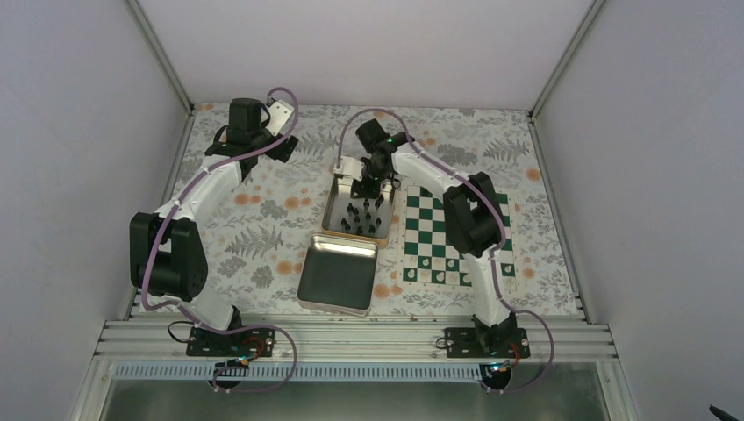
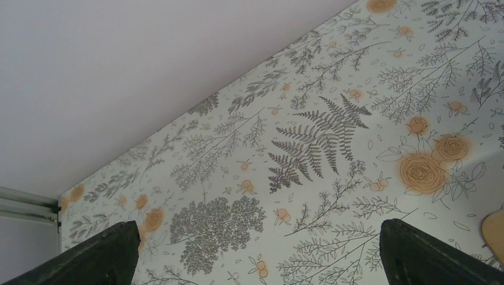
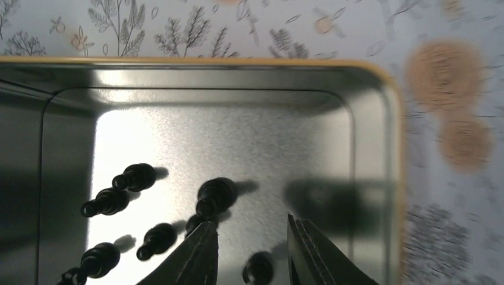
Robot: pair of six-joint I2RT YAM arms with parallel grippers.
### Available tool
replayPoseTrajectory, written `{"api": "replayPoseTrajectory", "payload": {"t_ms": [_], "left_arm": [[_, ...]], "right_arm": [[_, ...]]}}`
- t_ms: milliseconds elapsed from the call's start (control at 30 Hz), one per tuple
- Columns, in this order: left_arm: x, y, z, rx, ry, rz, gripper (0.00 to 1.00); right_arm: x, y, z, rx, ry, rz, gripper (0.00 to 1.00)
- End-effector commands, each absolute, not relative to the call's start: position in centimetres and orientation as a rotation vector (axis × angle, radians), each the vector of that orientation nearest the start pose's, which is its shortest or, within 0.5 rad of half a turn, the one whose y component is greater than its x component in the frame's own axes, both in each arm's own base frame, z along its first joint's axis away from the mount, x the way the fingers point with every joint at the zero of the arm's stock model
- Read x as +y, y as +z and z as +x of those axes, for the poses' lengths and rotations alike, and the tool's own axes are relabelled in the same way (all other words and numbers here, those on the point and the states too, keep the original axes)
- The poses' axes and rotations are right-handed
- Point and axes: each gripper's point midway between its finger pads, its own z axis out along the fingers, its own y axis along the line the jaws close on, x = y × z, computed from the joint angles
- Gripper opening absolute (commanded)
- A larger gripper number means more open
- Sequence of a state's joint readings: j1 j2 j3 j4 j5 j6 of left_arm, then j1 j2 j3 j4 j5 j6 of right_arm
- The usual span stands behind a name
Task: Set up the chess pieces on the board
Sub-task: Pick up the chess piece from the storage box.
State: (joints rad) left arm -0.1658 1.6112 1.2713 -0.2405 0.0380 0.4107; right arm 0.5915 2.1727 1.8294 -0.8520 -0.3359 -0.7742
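Right gripper point(image 3: 251, 221), dark wedge fingers slightly parted and clasping nothing, above small glossy black turned chess pieces point(image 3: 215, 195) in a shiny gold-rimmed rectangular metal tin point(image 3: 368, 66) just beside the flat green-and-white checkered board point(image 1: 436, 230); left gripper point(image 2: 257, 223) spread wide over floral tablecloth point(image 2: 321, 136).

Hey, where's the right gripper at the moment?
In the top view, the right gripper hangs over the far end of the tin holding the black chess pieces, just left of the board.
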Motion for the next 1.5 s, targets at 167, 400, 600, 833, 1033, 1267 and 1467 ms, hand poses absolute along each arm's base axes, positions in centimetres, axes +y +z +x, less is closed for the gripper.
{"api": "replayPoseTrajectory", "payload": {"t_ms": [167,400,600,833,1033,1267,1467], "left_arm": [[-8.8,22.4,47.9,2.029,0.098,0.637,1.00],[-8.7,22.2,47.9,2.031,0.103,0.637,1.00],[-8.5,22.2,47.8,2.031,0.111,0.635,1.00],[-8.6,22.1,47.7,2.032,0.107,0.639,1.00],[-8.6,22.0,47.7,2.033,0.106,0.641,1.00],[-8.5,21.8,47.7,2.037,0.103,0.641,1.00],[-8.6,21.8,47.7,2.036,0.100,0.643,1.00]], "right_arm": [[34.9,6.3,37.3,2.054,0.473,-1.850,0.32],[34.8,5.6,36.7,2.067,0.479,-1.871,0.32],[35.1,5.4,36.7,2.057,0.475,-1.877,0.26],[35.5,5.1,36.3,2.050,0.479,-1.897,0.25],[35.8,4.7,36.1,2.044,0.472,-1.912,0.23],[35.5,4.5,36.3,2.060,0.427,-1.911,0.06],[35.3,5.9,36.7,2.041,0.394,-1.884,0.04]]}}
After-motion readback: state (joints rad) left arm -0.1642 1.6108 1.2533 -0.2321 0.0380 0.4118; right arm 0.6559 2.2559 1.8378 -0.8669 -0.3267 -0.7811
